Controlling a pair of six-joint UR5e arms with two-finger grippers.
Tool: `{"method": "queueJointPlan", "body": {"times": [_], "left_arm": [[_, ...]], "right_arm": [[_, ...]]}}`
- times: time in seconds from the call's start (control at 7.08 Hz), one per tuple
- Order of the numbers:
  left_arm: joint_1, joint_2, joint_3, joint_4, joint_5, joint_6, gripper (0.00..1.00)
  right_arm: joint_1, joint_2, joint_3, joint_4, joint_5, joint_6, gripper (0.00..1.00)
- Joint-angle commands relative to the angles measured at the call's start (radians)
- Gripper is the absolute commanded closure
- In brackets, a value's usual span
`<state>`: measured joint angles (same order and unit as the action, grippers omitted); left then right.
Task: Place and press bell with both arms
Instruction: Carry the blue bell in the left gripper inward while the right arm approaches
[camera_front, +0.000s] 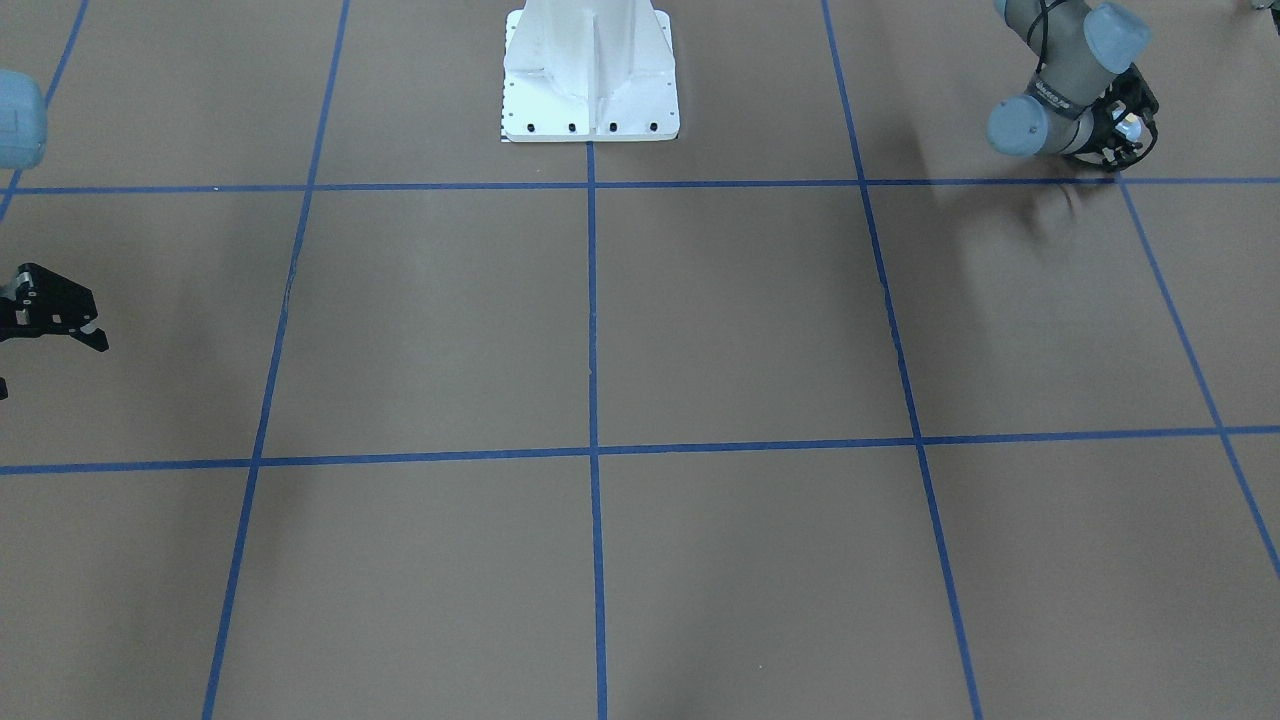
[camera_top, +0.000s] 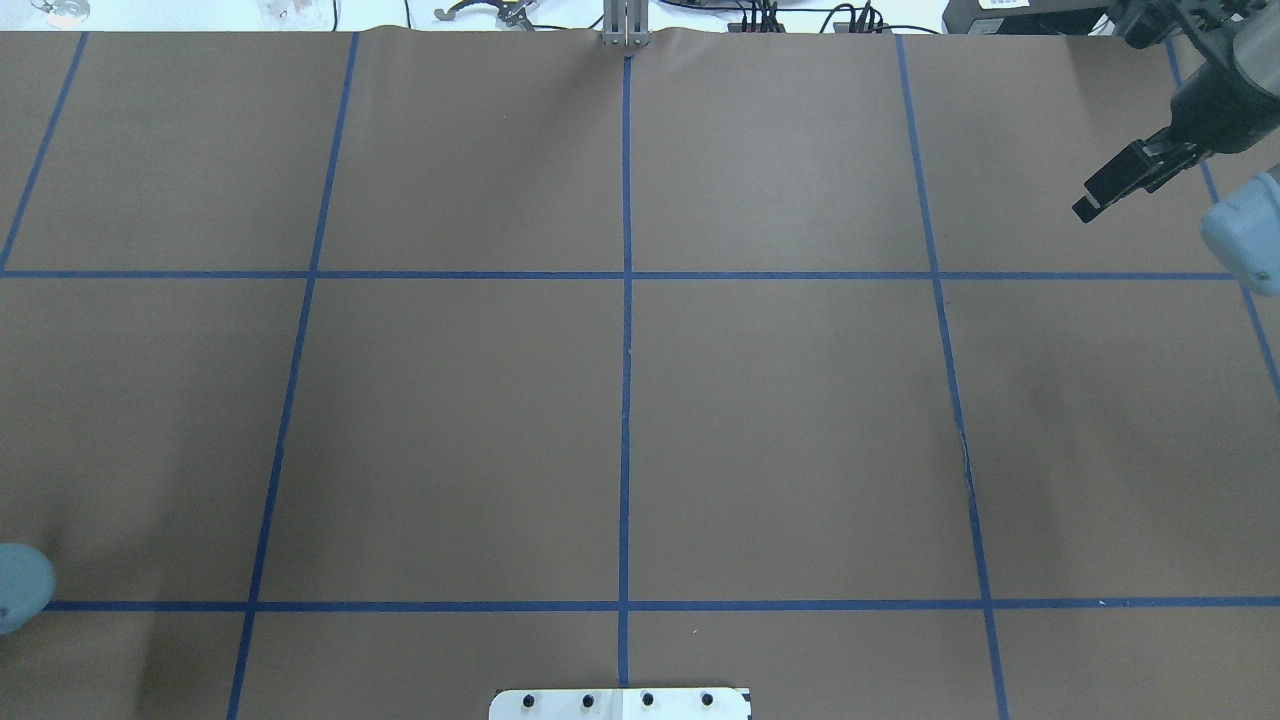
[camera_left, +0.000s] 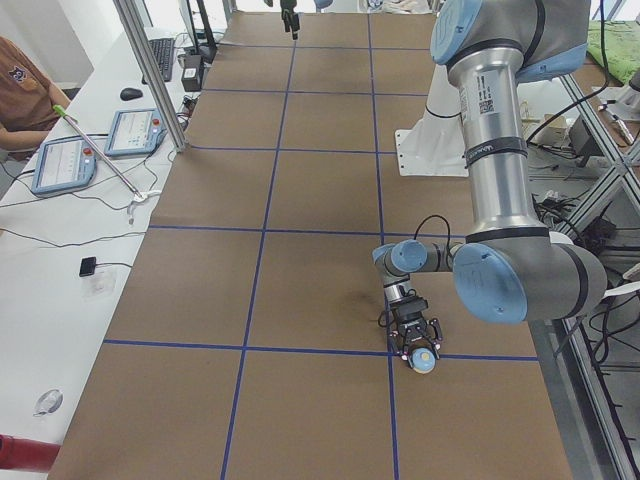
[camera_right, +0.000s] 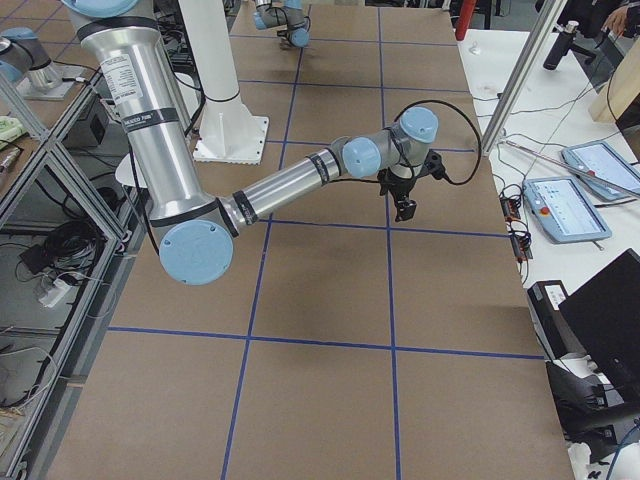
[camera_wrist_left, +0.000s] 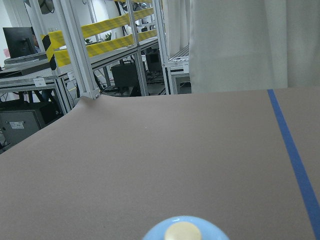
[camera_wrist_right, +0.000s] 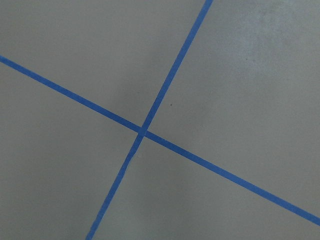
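Between the still open fingers of the left hand (camera_front: 1128, 130), the bell (camera_left: 423, 360) sits on the counter (camera_front: 700, 330) near the robot's left end. The right hand (camera_top: 1125, 182) is seen above the far right, open or shut unclear.

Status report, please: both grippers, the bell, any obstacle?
Left gripper closing on bell. Right gripper empty, far from it, open or shut unclear. No obstacle seen between them.
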<state>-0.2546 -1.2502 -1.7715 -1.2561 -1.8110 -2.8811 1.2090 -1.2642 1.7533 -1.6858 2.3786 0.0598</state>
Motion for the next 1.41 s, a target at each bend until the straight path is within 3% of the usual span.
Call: {"method": "queueJointPlan", "body": {"times": [0.0,0.28,0.42,0.71,0.85,1.13,1.27], "left_arm": [[0.000,0.005,-0.005,0.007,-0.002,-0.015,1.00],[0.000,0.067,-0.089,0.015,-0.002,0.003,1.00],[0.000,0.119,-0.189,0.061,-0.002,0.028,1.00],[-0.006,0.127,-0.435,0.247,-0.002,0.167,1.00],[-0.017,0.105,-0.510,0.324,0.001,0.268,1.00],[-0.076,-0.030,-0.534,0.392,0.024,0.474,1.00],[-0.191,-0.145,-0.523,0.396,0.176,0.619,1.00]], "right_arm": [[0.000,0.000,0.000,0.000,0.001,0.000,0.00],[0.001,0.000,0.000,0.000,0.004,0.000,0.00],[0.001,-0.001,0.002,-0.002,0.007,0.000,0.00],[0.001,-0.007,0.000,-0.002,0.004,0.002,0.00],[0.001,-0.004,-0.004,-0.002,0.002,0.005,0.00],[-0.009,0.006,-0.003,0.000,0.001,0.053,0.00],[-0.026,0.012,-0.003,0.017,0.001,0.101,0.00]]}}
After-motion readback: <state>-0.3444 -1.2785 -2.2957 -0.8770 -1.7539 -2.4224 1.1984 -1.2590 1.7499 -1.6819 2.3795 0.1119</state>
